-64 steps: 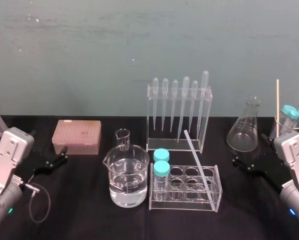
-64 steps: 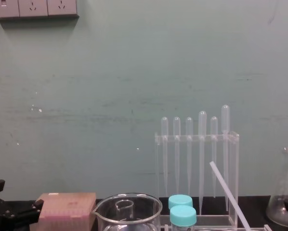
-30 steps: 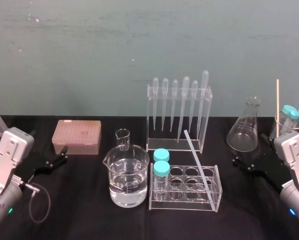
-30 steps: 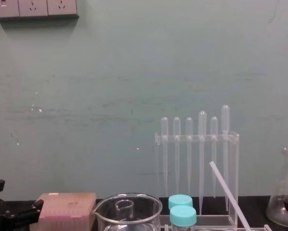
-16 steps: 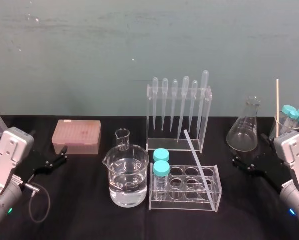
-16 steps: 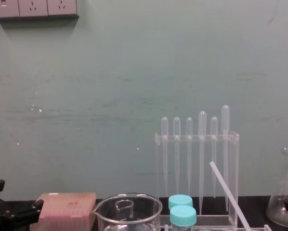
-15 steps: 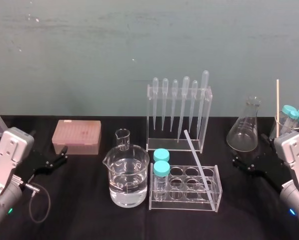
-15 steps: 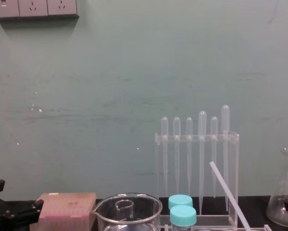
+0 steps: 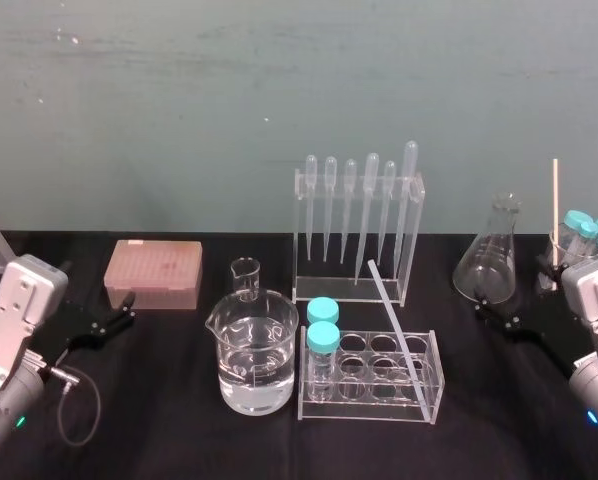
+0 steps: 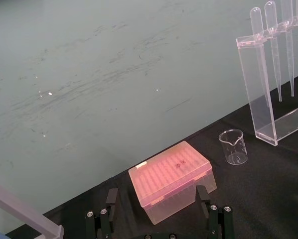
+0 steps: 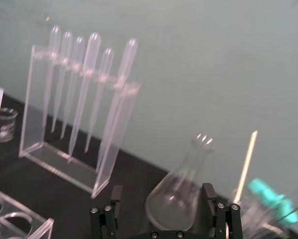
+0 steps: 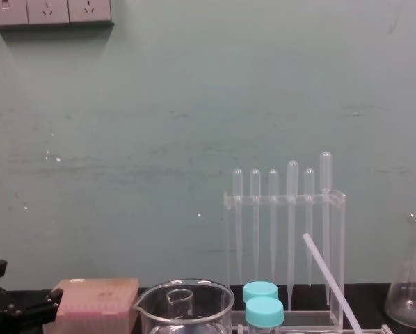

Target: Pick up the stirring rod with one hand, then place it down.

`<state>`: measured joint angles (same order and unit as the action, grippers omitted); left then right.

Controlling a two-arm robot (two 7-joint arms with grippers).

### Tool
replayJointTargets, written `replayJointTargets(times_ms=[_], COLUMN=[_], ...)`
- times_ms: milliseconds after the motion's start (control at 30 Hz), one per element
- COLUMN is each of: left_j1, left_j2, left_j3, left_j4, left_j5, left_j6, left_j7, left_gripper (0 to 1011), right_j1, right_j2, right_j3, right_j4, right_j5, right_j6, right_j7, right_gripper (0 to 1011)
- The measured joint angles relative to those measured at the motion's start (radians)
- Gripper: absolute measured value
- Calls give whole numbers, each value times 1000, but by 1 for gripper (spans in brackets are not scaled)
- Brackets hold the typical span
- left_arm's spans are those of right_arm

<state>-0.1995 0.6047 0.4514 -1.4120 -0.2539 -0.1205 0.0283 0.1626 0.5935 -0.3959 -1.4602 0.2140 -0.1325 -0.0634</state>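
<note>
Two claws sit low at either side of the tabletop [image 9: 179, 440], and neither has anything in it. Your right claw [image 9: 494, 310] is on the right, just in front of the conical flask [image 9: 489, 262]. Its wrist view shows the fingers [image 11: 115, 195] spread wide with nothing between them. Your left claw [image 9: 119, 312] is parked at the left edge, just beside the pink tip box [image 9: 154, 272], likewise wide open and empty.

The stirring rod [image 9: 394, 325] is untouched. It leans tilted in the clear tube rack [image 9: 364, 412] mid-scene, with its lower end in the rack's near right corner. Its upper end slants up and left toward the pipette rack [image 9: 351, 292] behind. Which hole it sits in, I cannot tell.

As I read it, you're at the first step: the approach, before any pick. The right claw is the nearer one, so I'd use it. Bring it left to the free upper stretch of the rod, set the fingers square across the slant, and close gently on what looks like a thin, slick shaft. Lift along the rod's own line so it doesn't lever the rack or knock the blue-capped tubes [image 9: 323, 337].
</note>
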Motion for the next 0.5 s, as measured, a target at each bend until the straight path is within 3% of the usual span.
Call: replayJointTargets(times_ms=[100,200,267,367,500], left_j1=[0,0,0,0,0], left_j2=[0,0,0,0,0], left_j3=[0,0,0,0,0], left_j4=[0,0,0,0,0], left_j5=[0,0,0,0,0], left_j6=[0,0,0,0,0], left_j7=[0,0,0,0,0], left_gripper=[1000,1000,1000,1000,1000], right_j1=[-15,-37,-43,-47,-33], right_j2=[-1,5,9,16,16], right_j3=[12,23,24,18,-3], right_j4=[-24,-68,-85,-112,-129], right_j5=[-35,-108,-130,-153,-138], right_j6=[-19,-74,-100,-150,-199], right_j7=[-38,-90,-94,-78,3], right_gripper=[1003,1003,1003,1003,1003])
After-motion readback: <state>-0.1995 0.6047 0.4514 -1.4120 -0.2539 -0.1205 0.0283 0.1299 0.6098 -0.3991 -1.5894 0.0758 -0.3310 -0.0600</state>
